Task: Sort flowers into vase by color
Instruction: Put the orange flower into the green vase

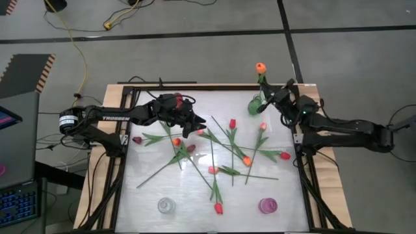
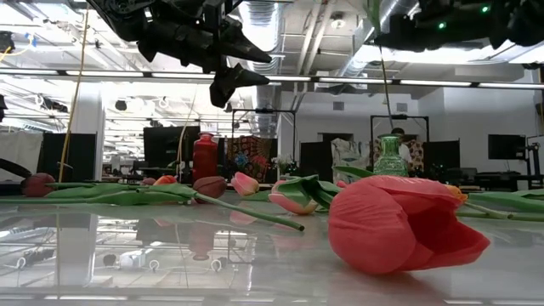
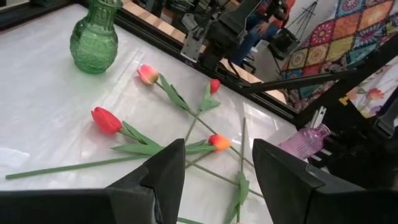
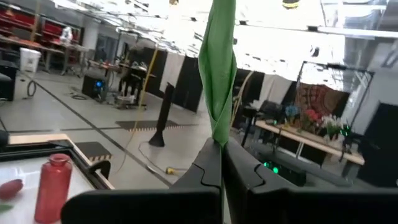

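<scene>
Nearest the low camera, a pink tulip (image 2: 406, 223) is seen lying on the table (image 1: 149, 188), well short of the green vase (image 1: 256, 104). Further back, other flowers (image 1: 214, 153) are scattered on their sides, none inside the vase. The left gripper (image 1: 198, 123) is held above them with fingers partly open. High above the vase, the right gripper (image 1: 272, 91) is clamped on an orange tulip (image 1: 260, 67), apparently its stem.

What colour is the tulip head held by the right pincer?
Orange tulip head, held by the right pincer; best in the high view.
</scene>
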Tool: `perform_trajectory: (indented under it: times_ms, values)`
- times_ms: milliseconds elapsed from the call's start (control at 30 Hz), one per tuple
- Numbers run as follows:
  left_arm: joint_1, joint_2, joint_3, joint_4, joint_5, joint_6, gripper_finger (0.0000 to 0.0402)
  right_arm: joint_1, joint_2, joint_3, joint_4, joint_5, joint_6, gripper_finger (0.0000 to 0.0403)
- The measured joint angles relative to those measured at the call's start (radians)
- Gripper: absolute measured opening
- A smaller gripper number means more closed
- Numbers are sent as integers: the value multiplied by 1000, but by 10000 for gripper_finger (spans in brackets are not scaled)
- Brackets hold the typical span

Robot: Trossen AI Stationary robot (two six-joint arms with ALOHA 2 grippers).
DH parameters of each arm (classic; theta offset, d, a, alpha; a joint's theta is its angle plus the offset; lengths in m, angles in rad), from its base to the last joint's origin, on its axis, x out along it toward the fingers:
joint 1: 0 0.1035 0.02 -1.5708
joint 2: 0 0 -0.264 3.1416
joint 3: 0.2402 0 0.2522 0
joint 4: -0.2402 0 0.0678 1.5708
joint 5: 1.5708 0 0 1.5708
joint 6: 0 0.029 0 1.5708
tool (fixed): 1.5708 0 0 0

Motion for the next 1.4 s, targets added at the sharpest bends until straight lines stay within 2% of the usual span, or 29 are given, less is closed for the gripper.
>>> perform_trajectory:
  times_ms: [300, 400, 833, 1067, 1233, 1400]
  values:
    - [0, 0, 0, 0, -1, -1, 174, -37, 92, 0, -1, 0, 50, 25]
    - [0, 0, 0, 0, -1, -2, 174, -37, 113, 0, -1, 1, 50, 37]
    - [0, 0, 0, 0, -1, -4, 174, -36, 123, 0, -79, 4, 49, 49]
    - [0, 0, 0, 0, -1, -4, 174, -36, 123, 0, -84, 106, 49, 52]
    - [0, 0, 0, 0, -1, -4, 174, -36, 123, 0, -92, 119, 49, 75]
    - [0, 0, 0, 0, 0, -4, 174, -36, 123, 0, -131, 120, 68, 121]
